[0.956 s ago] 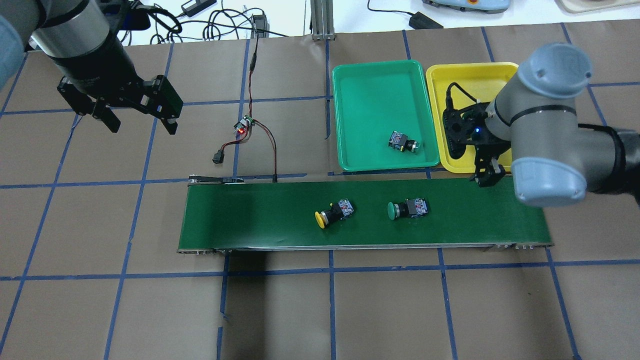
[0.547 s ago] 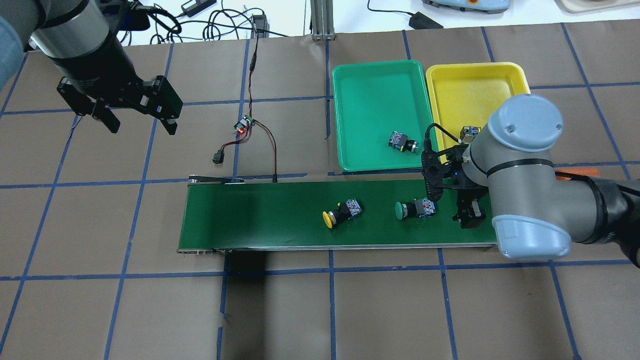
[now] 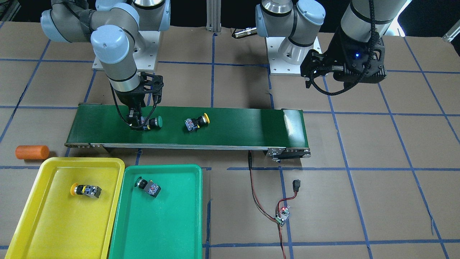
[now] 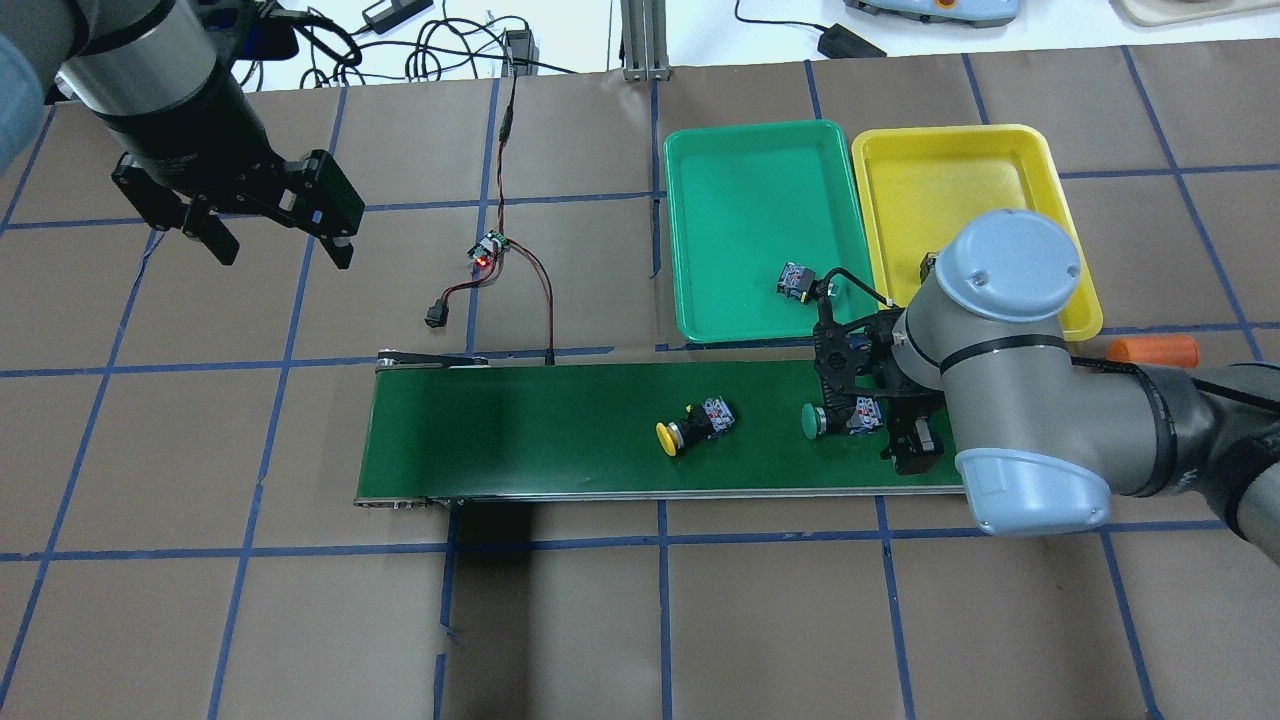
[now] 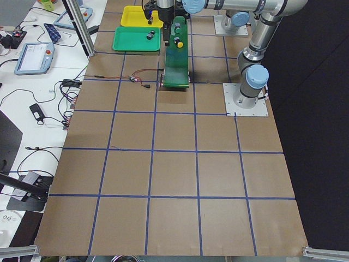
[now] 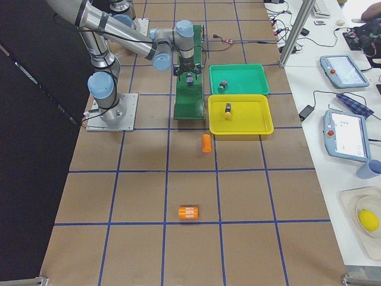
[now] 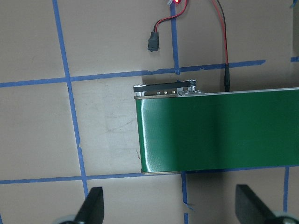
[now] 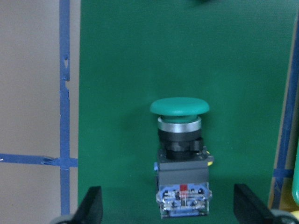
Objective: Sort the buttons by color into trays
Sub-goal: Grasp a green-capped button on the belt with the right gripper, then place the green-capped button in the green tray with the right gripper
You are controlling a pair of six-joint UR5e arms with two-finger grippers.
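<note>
Right claw (image 8: 169, 200) wide open, empty, low over belt (image 4: 520, 430), fingers either side of green button (image 8: 180, 140) at its contact block, not touching. Yellow button (image 4: 690, 432) on belt, left of it, apart. Far side of belt: green tray (image 4: 750, 170) holds second green button (image 4: 800, 282); yellow tray (image 4: 950, 170) to its right holds second yellow button (image 3: 85, 190). Left claw (image 7: 169, 203) wide open, empty, above desk (image 4: 200, 500) by belt's left end.
</note>
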